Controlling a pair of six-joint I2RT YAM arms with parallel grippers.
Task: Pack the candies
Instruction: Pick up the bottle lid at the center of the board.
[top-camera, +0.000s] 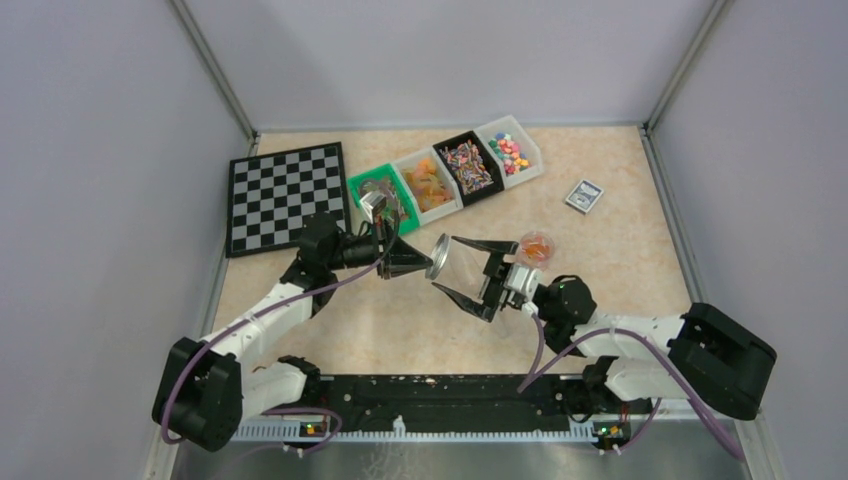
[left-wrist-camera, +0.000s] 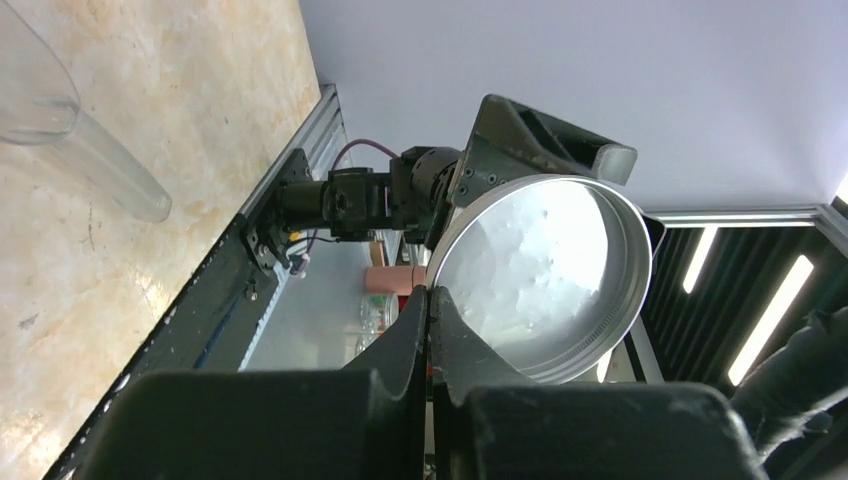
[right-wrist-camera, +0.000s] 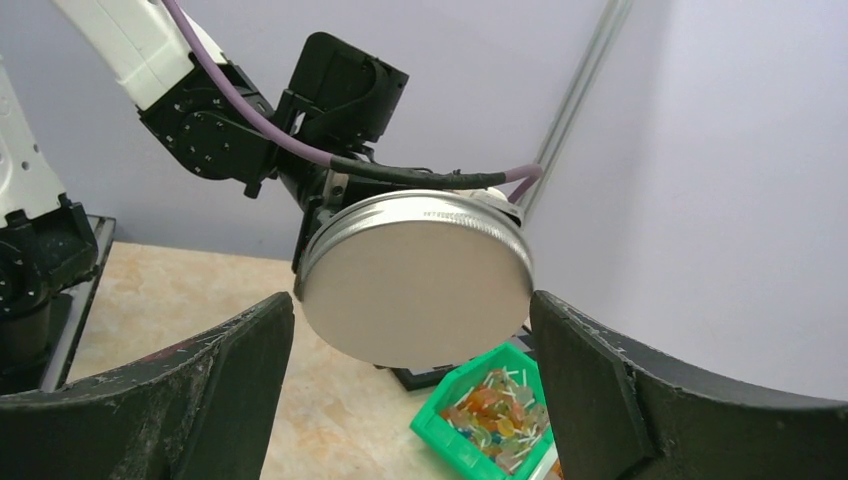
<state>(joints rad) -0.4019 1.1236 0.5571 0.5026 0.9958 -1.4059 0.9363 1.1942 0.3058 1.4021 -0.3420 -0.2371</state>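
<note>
Closest, my right claw (right-wrist-camera: 410, 300) stands spread wide either side of the metal lid (left-wrist-camera: 540, 275), apparently to take it. My left claw (top-camera: 412, 256) is clamped on its rim, offering it. Packed orange candies (top-camera: 537, 248) sit just beyond my right wrist, awaiting that lid.

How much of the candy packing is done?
Done: orange candies sit in the clear jar. In hand: the left pincer grips the metal lid, with the right pincer open facing it. Left: the jar has no lid on yet.

White links (top-camera: 257, 316), black joints (top-camera: 565, 297) — looping purple cables (top-camera: 541, 345)
</note>
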